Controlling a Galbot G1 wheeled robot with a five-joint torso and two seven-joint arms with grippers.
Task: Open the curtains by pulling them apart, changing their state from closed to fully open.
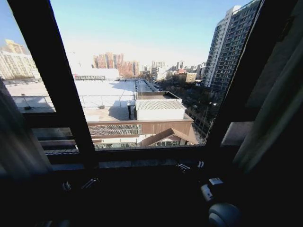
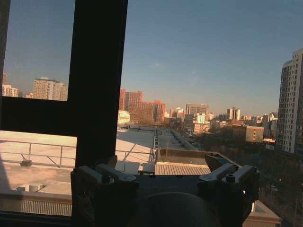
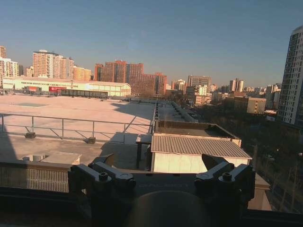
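Left gripper [image 2: 163, 168] fingers [image 2: 106, 163] stand wide, holding nothing, facing the window frame [image 2: 97, 80]. Right gripper [image 3: 161, 163] fingers [image 3: 213, 161] likewise spread and empty. The curtains [image 1: 272, 104] hang gathered well outside both, at the window's edges

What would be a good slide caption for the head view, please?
Curtains drawn to both window edges, city visible through the dark window frame; both arms low by the sill.
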